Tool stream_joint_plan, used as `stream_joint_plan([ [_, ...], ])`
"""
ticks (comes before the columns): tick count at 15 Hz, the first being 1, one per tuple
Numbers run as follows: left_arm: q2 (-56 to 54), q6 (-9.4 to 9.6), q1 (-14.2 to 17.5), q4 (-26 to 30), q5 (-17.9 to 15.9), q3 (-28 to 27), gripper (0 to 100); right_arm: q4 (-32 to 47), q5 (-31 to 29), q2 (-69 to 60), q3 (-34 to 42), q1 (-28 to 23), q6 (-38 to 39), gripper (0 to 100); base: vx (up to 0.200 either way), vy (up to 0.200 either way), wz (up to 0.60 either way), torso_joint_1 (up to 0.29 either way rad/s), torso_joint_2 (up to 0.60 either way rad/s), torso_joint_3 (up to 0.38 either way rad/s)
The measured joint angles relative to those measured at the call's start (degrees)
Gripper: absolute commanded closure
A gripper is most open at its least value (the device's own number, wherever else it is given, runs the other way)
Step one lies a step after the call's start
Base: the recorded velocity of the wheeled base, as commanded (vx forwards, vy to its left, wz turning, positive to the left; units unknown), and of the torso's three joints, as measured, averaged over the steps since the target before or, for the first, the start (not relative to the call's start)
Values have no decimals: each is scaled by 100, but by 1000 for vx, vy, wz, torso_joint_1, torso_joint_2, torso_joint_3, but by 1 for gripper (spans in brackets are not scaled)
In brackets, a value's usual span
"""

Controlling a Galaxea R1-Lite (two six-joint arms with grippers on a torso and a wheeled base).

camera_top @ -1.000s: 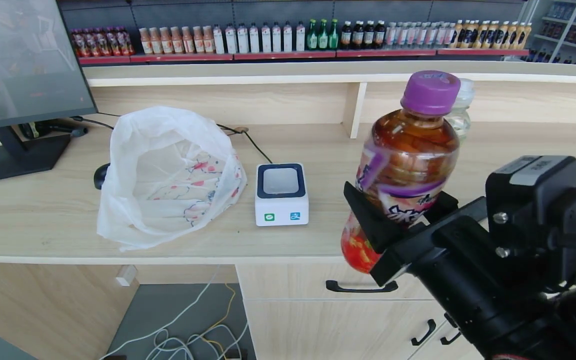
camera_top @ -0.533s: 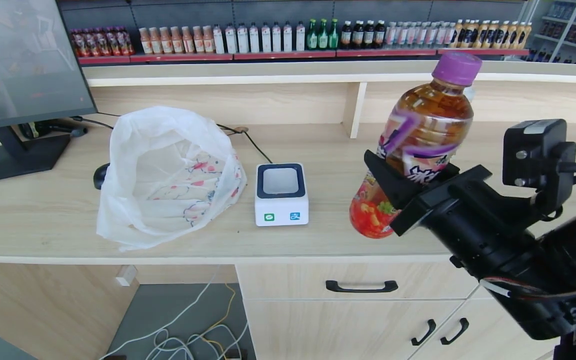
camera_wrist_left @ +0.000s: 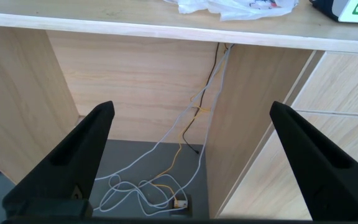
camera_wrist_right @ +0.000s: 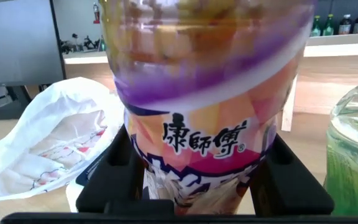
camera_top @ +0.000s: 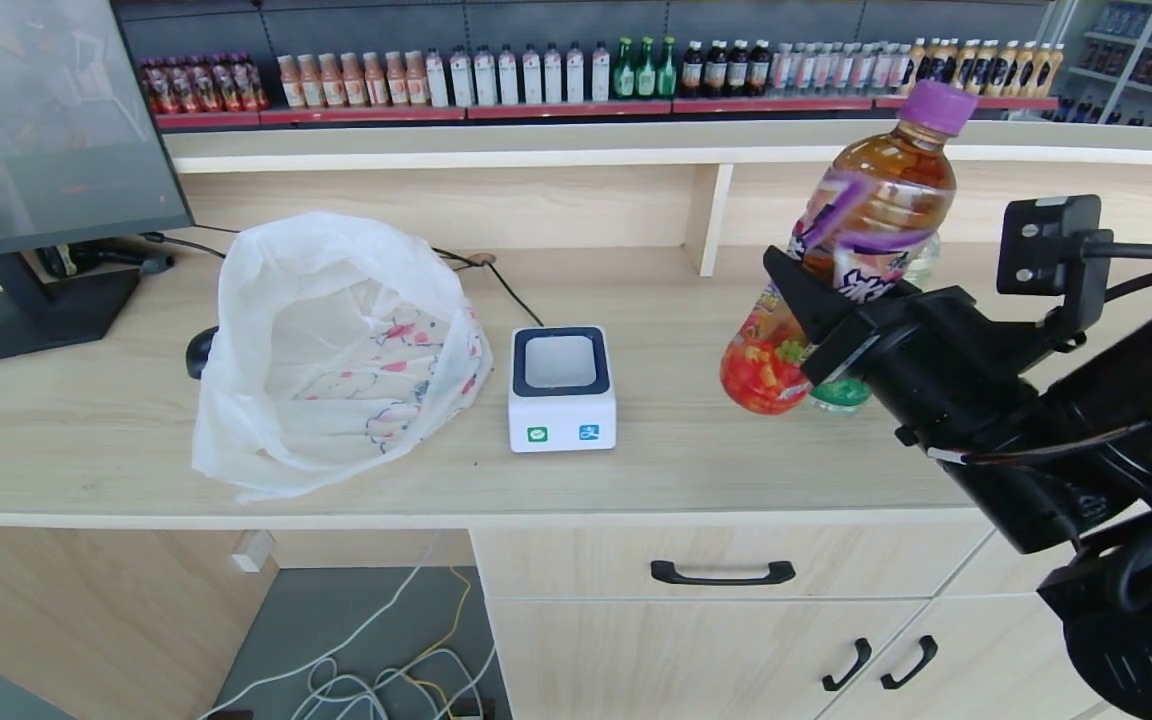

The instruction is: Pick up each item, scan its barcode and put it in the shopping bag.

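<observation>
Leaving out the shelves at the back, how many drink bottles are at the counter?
2. A purple-capped tea bottle is held above the counter in the right tool; a clear bottle stands on the counter behind it, mostly hidden. More could be hidden behind them.

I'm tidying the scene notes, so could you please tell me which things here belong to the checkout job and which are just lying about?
Job: tea bottle in the right gripper, clear bottle behind it, scanner, shopping bag.
Lying about: monitor, mouse, shelf drinks, floor cables.
</observation>
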State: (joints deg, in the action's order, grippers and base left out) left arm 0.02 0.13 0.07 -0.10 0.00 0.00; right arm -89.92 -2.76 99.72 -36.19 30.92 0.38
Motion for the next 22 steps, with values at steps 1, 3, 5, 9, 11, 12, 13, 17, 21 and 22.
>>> stream_joint_plan([
  [1, 0, -2, 2, 2, 2, 0, 0, 0, 5, 20, -57, -10, 9, 100, 0, 0, 0, 0, 0, 0],
  [3, 0, -4, 2, 2, 2, 0, 0, -2, 9, 78, -156, -30, 93, 100, 0, 0, 0, 0, 0, 0],
  [5, 0, -2, 2, 2, 5, 0, 0, 0, 5, 111, -167, -49, 233, 100, 0, 200, 0, 5, 0, 2],
  [9, 0, 2, 2, 10, 5, 0, 0, 22, -6, 141, -107, -123, 222, 100, 0, 200, 0, 4, 6, 2],
  [11, 0, -4, -2, 10, 7, 0, 0, -18, 13, 174, -106, -118, 219, 100, 0, 200, 0, 2, 2, 2],
  [12, 0, -4, -2, 10, 5, 0, 0, -21, -2, 174, -106, -121, 219, 100, 0, 200, 0, 2, 2, 2],
  [13, 0, -4, 0, 10, 7, 0, 0, -2, 5, 179, -106, -104, 213, 100, 0, 200, 0, 7, 7, 2],
  [17, 0, -4, 0, 5, 7, 0, 0, -2, 2, 193, -106, -96, 202, 100, 0, 100, 0, 4, 4, -1],
  [21, 0, 5, 2, 5, 2, 0, 0, -5, -6, 185, -129, -115, 197, 100, 0, 0, 0, 0, 0, 0],
  [22, 0, 5, -2, 5, 0, 0, 0, -10, -15, 179, -149, -104, 194, 100, 0, 0, 0, 0, 0, 0],
])
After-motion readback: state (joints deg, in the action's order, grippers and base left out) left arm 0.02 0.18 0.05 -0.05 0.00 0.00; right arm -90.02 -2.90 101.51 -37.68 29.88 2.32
